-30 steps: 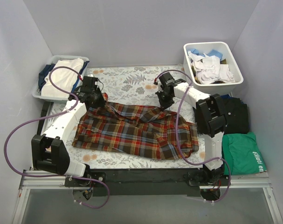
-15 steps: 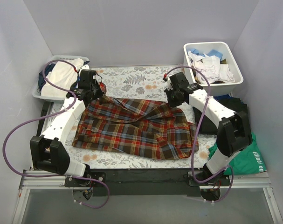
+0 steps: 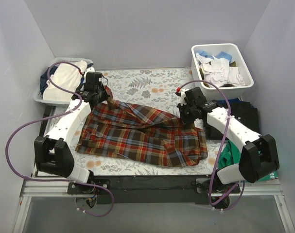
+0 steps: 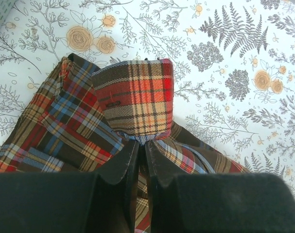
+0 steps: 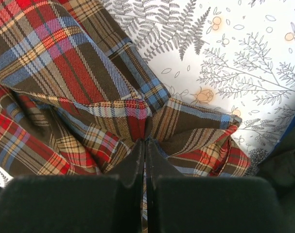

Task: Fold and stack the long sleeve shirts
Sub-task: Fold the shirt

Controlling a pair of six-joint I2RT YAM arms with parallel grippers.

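1. The large collared plaid flannel shirt (image 3: pixel 142 136), in red, brown, blue and yellow, lies rumpled across the middle of the floral-printed tabletop (image 3: pixel 137 80). Its near hem lies flat and its far edge is raised at both ends.
2. My left hand (image 3: pixel 104 94) is at the shirt's far left corner, pinching a fold of the plaid between its fingers (image 4: pixel 119 165). In my left wrist view a stiff flap of the cloth with a buttonhole stands up just past the fingertips.
3. My right hand (image 3: pixel 187 120) is at the shirt's far right edge, its fingers (image 5: pixel 137 160) pressed together on a bunch of the flannel. The cloth puckers into pleats where they grip it.
4. Between my two hands the far edge droops in a long diagonal fold over the shirt's body.
5. A stack of plain black folded garments (image 3: pixel 247 115) sits to the right of the shirt, partly hidden by my right arm. A green garment (image 3: pixel 230 155) lies nearer to me, just beside the stack.
6. A white plastic bin (image 3: pixel 227 91) stands at the far right corner with white and blue cloths in it.
7. A pale slatted basket (image 3: pixel 43 98) at the far left holds white and dark cloth.
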